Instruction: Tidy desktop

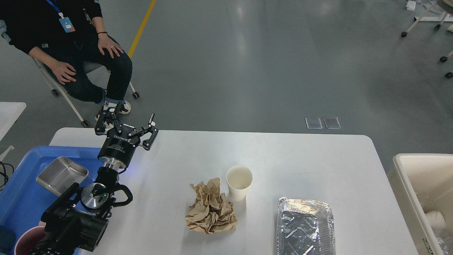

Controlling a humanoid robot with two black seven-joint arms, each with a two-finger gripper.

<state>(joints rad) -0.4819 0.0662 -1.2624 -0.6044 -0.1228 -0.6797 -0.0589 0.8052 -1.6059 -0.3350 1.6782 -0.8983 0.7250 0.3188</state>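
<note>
tabletop (283, 156): white, fills lower frame, long axis left-right | left gripper (126, 125): left of centre, over tabletop's left end, fingers spread, empty | on tabletop: paper cup (239, 182), crumpled brown paper (211, 211), foil tray (306, 226)

One paper cup (239, 182), two metal trays (305, 226).

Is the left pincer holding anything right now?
No, the left pincer is open and empty, raised near the desktop far-left edge.
</note>
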